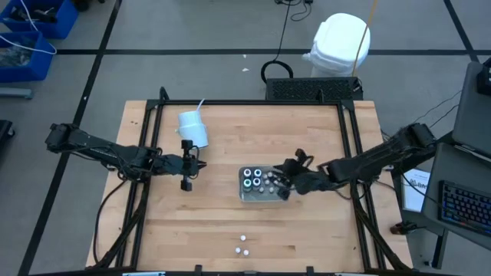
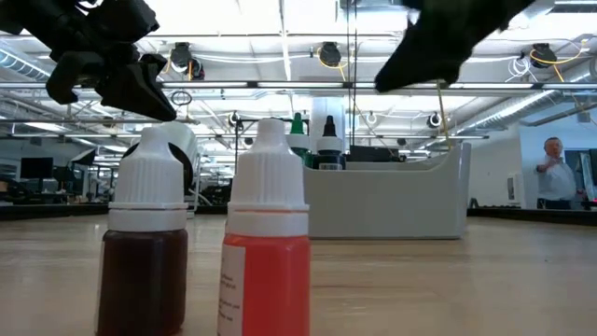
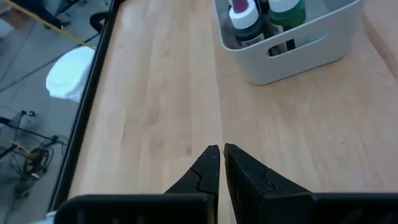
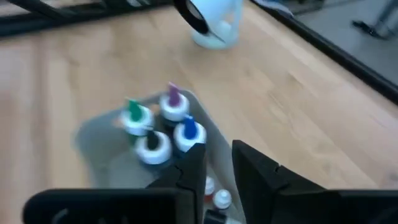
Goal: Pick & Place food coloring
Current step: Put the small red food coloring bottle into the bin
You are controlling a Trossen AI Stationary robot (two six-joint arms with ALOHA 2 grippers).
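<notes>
The food coloring sits in two places. Several larger bottles with coloured tips (image 4: 163, 123) and small red ones (image 4: 217, 194) stand in a pale tray (image 1: 247, 196) at mid-table. Three small white-capped bottles, one of them brown (image 2: 145, 245) and one orange-red (image 2: 268, 245), stand upright on the wood near the front edge (image 1: 243, 244). My right gripper (image 4: 219, 152) hovers over the tray's right part (image 1: 285, 182), its fingers a little apart with nothing between them. My left gripper (image 3: 221, 150) is shut and empty above the bare wood left of the tray (image 1: 198, 163).
A white device (image 1: 193, 129) with a black rim stands on its base at the far left of the table, close to my left arm. Black frame rails (image 1: 349, 146) run along the table's edges. Open wood lies between the tray and the three front bottles.
</notes>
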